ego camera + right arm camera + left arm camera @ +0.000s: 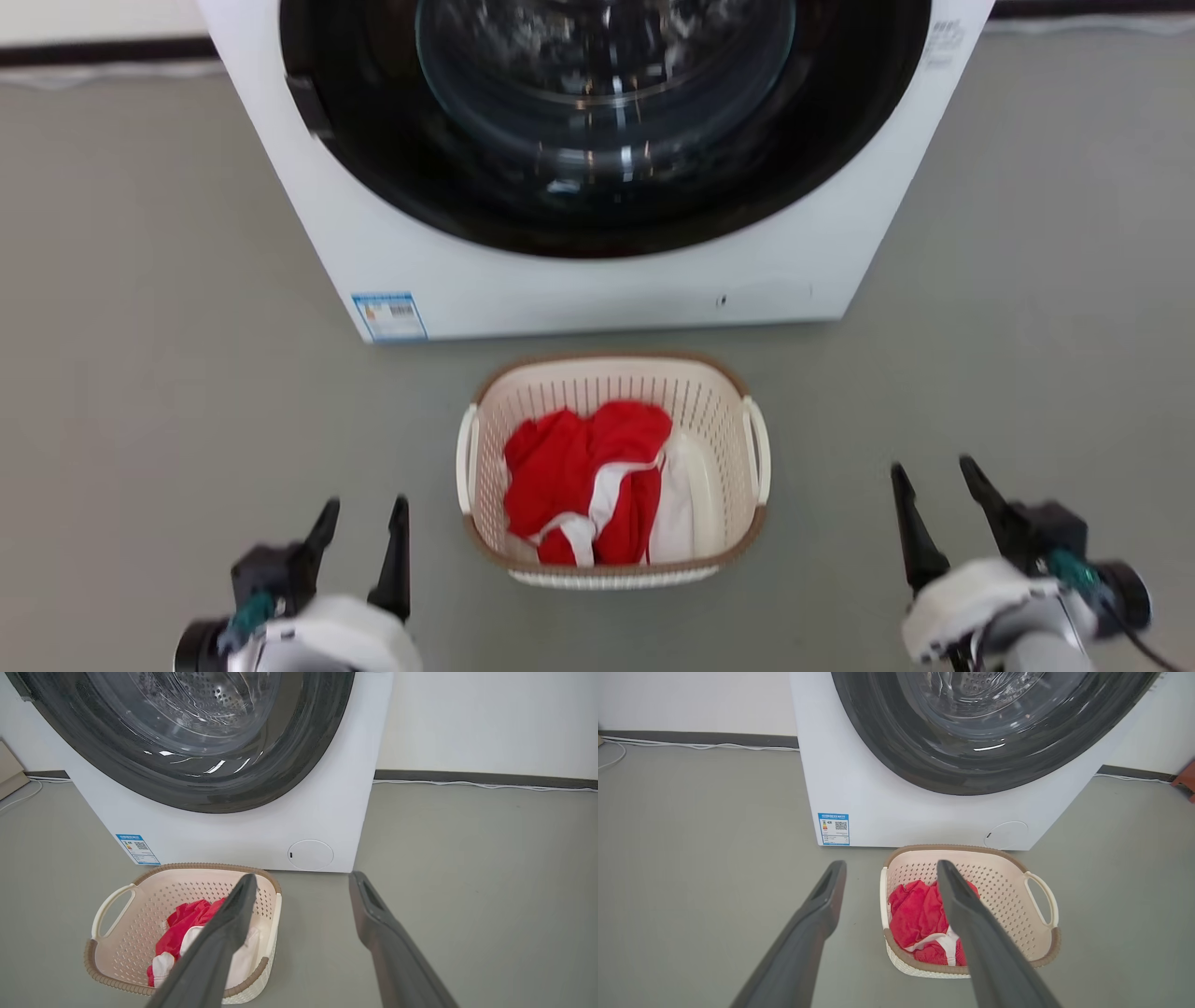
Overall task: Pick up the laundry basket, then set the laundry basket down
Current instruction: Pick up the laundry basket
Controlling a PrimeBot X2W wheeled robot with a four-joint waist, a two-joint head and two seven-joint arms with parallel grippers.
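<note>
Left pincer: my left pincer [364,509] [891,865] is open, its two fingers well parted, with nothing in its hold; it points toward the washer [597,280].
Right pincer: my right pincer [934,471] [303,878] is also open and holds nothing; it points the same way.
Basket, place: the basket [597,390] stands upright on the floor [140,373], near the foot of the washer's front and centred under its door [607,121].
Basket and my left pincer: the basket [1008,896] lies to the right of this pincer and a little ahead of it, apart from it. In the left wrist view one finger crosses in front of the basket.
Basket and my right pincer: the basket [154,905] lies to the left of this pincer, farther off than from the left one. In the right wrist view one finger crosses in front of its near corner.
Handles: the left handle [466,457] faces my left pincer and the right handle [758,448] faces my right one; neither is touched.
Basket, contents: a crumpled red garment [569,467] [920,910] [187,919] with white bands covers most of the bottom; a white cloth [672,504] lies beside it, short of the right-hand wall.
Washer: the door is shut and dark-ringed; through its glass the drum looks empty. A blue label [390,317] sits at the lower left corner of the front.
</note>
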